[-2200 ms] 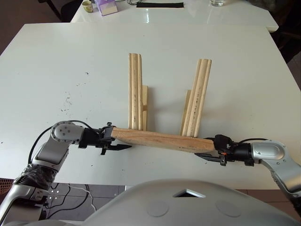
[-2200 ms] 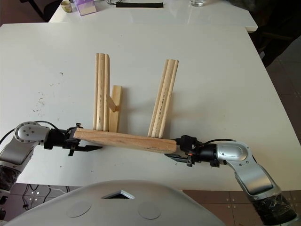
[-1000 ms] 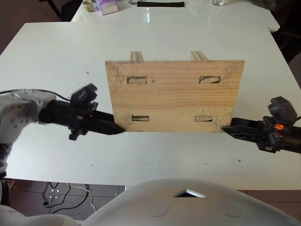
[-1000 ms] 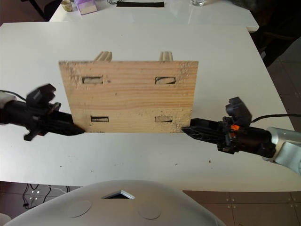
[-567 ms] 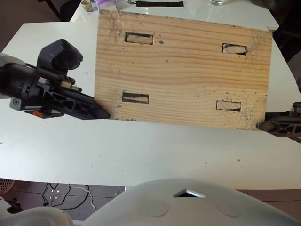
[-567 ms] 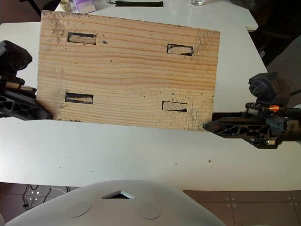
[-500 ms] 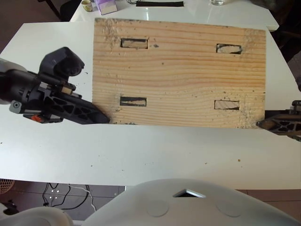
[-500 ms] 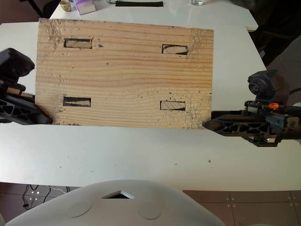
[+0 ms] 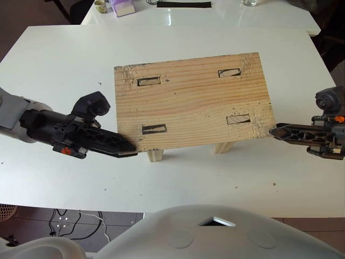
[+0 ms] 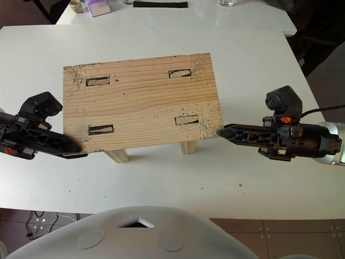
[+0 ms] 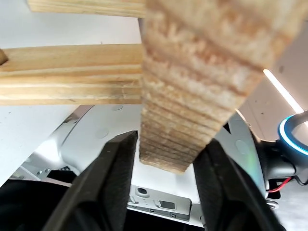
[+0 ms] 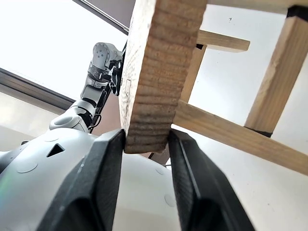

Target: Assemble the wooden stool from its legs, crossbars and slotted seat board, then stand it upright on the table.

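We've got the stool (image 9: 188, 102) upright on the desk (image 9: 54, 65), between our grippers. The left gripper (image 9: 128, 152) and right gripper (image 9: 274, 131) each pinch a near corner of the seat board (image 10: 140, 102). It looks stiff, rough and fairly light, and the board edges seem the surest hold.

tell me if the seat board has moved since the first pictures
Yes. The seat board lay on edge near the table's front edge with legs pointing away; now it faces up, farther toward the table's middle, legs beneath it.
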